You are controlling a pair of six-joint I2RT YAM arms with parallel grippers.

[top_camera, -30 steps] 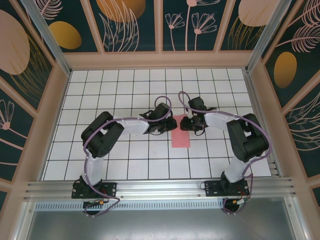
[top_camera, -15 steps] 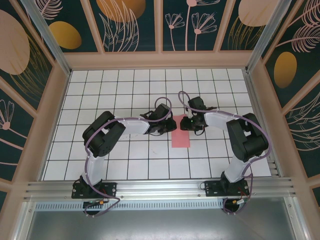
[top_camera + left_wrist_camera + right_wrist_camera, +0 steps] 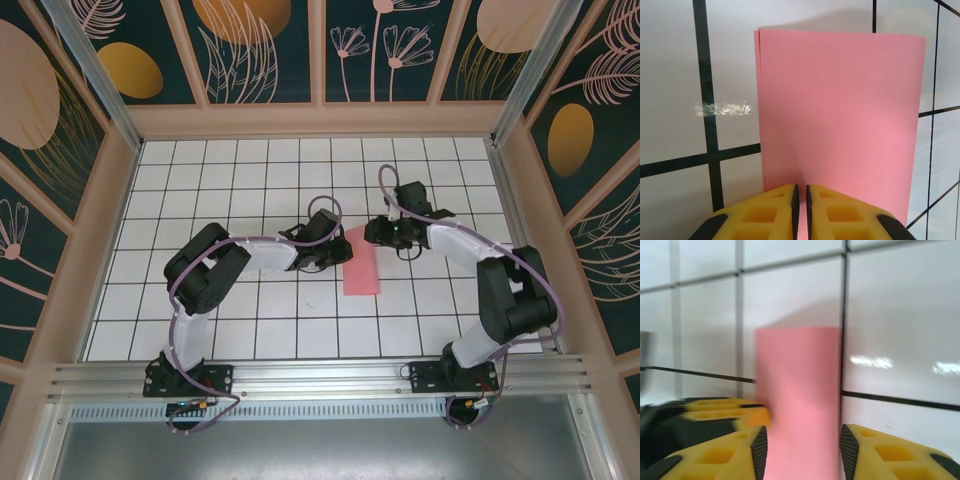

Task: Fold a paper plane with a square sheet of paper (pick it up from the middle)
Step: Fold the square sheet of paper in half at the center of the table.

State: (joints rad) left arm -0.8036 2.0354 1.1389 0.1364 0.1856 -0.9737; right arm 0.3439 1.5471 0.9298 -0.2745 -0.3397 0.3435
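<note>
We find the folded pink sheet lying flat near the centre of the desk. The left gripper has its jaws closed at the sheet's edge. The right gripper holds its jaws open at the far end.

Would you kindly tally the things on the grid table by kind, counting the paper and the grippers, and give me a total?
Pink sheet of paper, folded over: 1
Grippers: 2, the left gripper and the right gripper
Total: 3
</note>
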